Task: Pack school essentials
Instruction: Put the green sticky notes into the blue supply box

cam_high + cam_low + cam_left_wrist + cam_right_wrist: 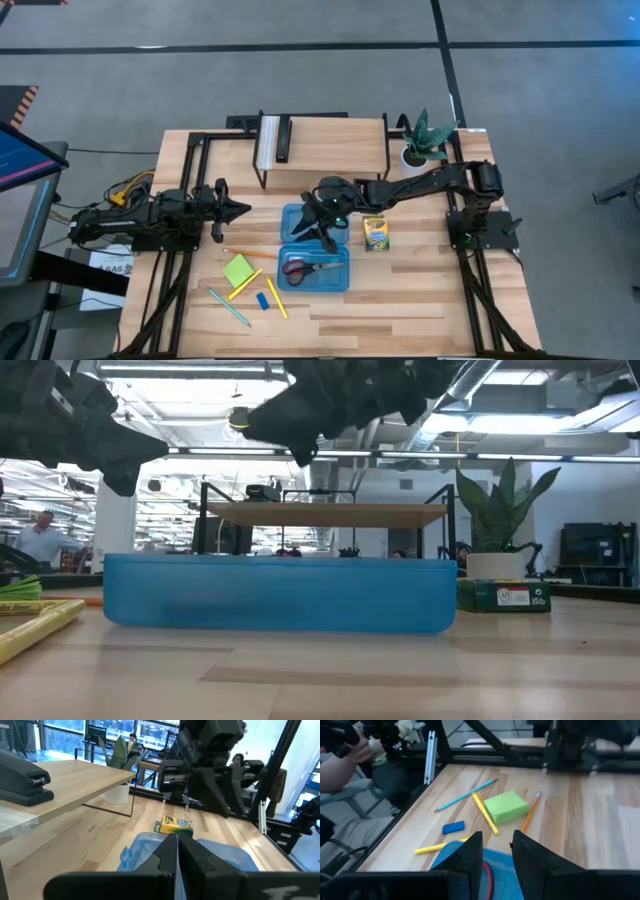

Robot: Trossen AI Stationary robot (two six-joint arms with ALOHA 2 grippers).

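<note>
Red-handled scissors (305, 267) lie flat inside the blue translucent case (340, 281). My right gripper (325, 237) (496, 851) hovers over the case's far half, open, holding nothing. The crayon box (375, 233) lies on the table right of the case. Left of the case lie the lime-green sticky-note pad (238, 270) (506, 806), an orange pencil (240, 253), two yellow pencils (245, 285), a light-blue pencil (228, 308) and a small blue eraser (263, 300) (453, 827). My left gripper (238, 210) (177, 846) waits shut at the table's left, pointing at the case.
A wooden shelf (325, 150) stands at the far edge with a black stapler (283, 138) on it. The potted plant (425, 140) sits at the far right corner. Bare wood lies near of the case. People show in the room behind.
</note>
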